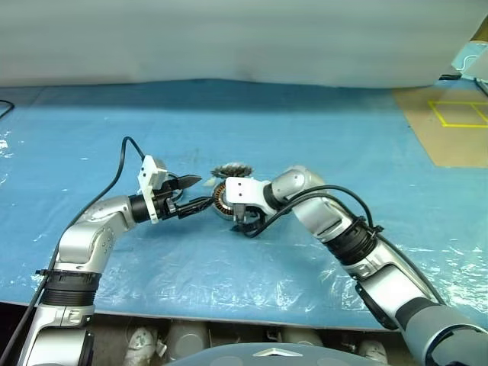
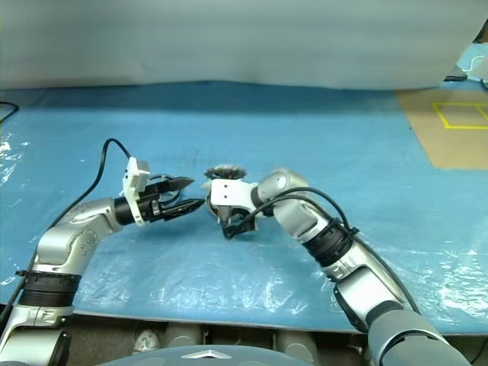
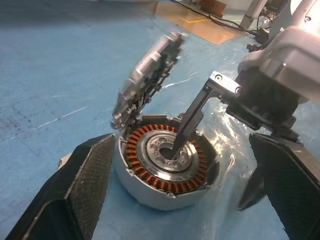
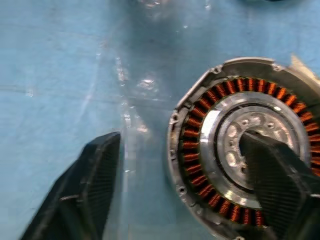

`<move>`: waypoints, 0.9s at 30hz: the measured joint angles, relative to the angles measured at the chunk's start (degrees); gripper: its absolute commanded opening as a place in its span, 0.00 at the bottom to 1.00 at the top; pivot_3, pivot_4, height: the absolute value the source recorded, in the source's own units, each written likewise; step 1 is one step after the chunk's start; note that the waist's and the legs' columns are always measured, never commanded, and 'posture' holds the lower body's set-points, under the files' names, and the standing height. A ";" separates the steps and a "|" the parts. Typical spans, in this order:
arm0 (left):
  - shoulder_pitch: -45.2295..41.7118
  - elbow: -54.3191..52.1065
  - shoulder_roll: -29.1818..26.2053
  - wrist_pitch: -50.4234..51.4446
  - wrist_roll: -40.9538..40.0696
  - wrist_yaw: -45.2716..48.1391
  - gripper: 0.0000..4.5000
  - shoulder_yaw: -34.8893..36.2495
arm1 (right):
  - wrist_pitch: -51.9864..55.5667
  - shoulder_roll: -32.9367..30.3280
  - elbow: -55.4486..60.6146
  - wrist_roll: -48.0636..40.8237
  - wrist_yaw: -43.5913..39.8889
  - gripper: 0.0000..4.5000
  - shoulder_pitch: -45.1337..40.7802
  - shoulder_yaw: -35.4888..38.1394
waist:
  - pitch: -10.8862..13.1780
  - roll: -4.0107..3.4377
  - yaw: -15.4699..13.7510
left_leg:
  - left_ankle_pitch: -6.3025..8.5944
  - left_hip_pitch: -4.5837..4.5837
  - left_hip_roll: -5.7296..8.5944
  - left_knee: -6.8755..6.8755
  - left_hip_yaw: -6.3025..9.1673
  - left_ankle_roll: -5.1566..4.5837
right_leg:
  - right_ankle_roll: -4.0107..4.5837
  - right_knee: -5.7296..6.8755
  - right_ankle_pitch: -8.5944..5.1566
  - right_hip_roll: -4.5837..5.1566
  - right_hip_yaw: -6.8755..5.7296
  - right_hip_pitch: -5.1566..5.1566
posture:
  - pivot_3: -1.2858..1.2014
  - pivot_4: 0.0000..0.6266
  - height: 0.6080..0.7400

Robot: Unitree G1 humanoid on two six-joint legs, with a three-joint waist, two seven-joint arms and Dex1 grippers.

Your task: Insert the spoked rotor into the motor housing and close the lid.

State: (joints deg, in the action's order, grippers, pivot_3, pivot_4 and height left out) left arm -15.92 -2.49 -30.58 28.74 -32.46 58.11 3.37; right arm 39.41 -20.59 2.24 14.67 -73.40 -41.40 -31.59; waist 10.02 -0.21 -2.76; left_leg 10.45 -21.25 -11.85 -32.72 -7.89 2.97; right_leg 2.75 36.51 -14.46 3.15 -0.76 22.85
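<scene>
On the blue desk, the round silver motor housing with copper windings is seen open, and the ribbed silver-grey lid is propped tilted on its far rim. The right claw is spread wide, one finger over the metal centre. The left claw is open too, just beside the housing, pointing at it.

Everything's lit pretty evenly from overhead, bright and cool, so only soft short shadows are thrown under the arms. Plenty of white glare is picked up off the clear plastic sheet near the tabletop front edge. In the left wrist view the tilted lid is smeared by blur, while the motor housing windings are rendered sharp. The nearest claw fingers are left soft.
</scene>
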 measured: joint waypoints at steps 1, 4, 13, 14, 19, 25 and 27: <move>-0.01 0.11 0.00 -0.02 0.02 0.19 1.00 -0.07 | 0.58 -0.54 0.30 -0.98 -0.39 0.89 0.00 0.26 | 0.00 0.00 -0.01 | 0.00 -0.02 0.00 0.02 -0.01 0.00 | 0.00 0.00 0.00 0.00 0.00 0.02 | 0.52 0.24 1.00; -1.37 2.01 0.13 -0.15 0.08 0.43 1.00 -0.18 | 1.81 -2.99 2.56 -4.86 -1.72 0.89 0.15 2.07 | 0.01 0.01 -0.13 | -0.01 -0.16 -0.02 0.05 -0.01 0.00 | -0.01 0.04 0.01 -0.04 -0.01 0.22 | 0.52 0.24 1.00; -4.39 4.76 0.15 -1.00 0.80 3.24 1.00 -1.42 | 13.93 -3.68 17.26 -21.81 3.64 0.89 5.40 19.24 | 0.00 0.03 -0.53 | -0.01 -0.13 -0.01 0.17 -0.05 0.01 | -0.01 -0.03 0.01 -0.04 0.02 0.24 | 0.52 0.24 1.00; -4.45 4.79 -0.03 -1.00 0.81 3.44 1.00 -1.37 | 13.46 -5.66 18.67 -22.03 4.45 0.89 7.72 20.32 | -0.01 0.04 -1.03 | -0.01 -0.12 0.00 0.20 -0.06 0.01 | -0.02 -0.08 0.01 -0.02 0.01 0.21 | 0.52 0.24 1.00; -2.63 2.65 -3.41 0.93 -0.61 6.49 1.00 -1.12 | 7.62 -13.07 20.41 -20.39 12.73 0.89 23.29 24.04 | -0.01 0.05 -1.76 | -0.01 -0.12 0.01 0.51 -0.22 0.02 | -0.17 -0.69 0.10 -0.04 0.07 0.14 | 0.52 0.24 1.00; 1.48 -6.17 -7.09 3.03 -1.53 11.15 1.00 -5.23 | 1.94 -8.96 20.31 -18.36 25.80 0.89 30.12 25.73 | -0.02 0.01 -1.01 | -0.01 0.04 -0.01 0.68 -0.45 0.02 | -0.18 -0.70 0.10 -0.10 0.24 0.22 | 0.52 0.24 1.00; 2.33 -7.13 -7.66 3.03 -1.17 11.93 1.00 -6.55 | 1.08 -7.52 19.70 -17.97 28.99 0.89 30.14 25.60 | -0.02 0.01 -1.09 | -0.01 0.05 0.00 0.65 -0.49 0.02 | -0.20 -0.70 0.12 -0.09 0.28 0.20 | 0.52 0.24 1.00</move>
State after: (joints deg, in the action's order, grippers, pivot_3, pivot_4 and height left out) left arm -13.59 -9.62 -38.23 31.77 -33.63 70.04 -3.18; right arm 40.50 -28.11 21.95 -3.30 -44.40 -11.26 -6.00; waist 10.00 -0.20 -3.85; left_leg 10.44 -21.20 -11.84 -32.06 -8.38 2.99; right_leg 2.55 35.80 -14.34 3.07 -0.48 23.06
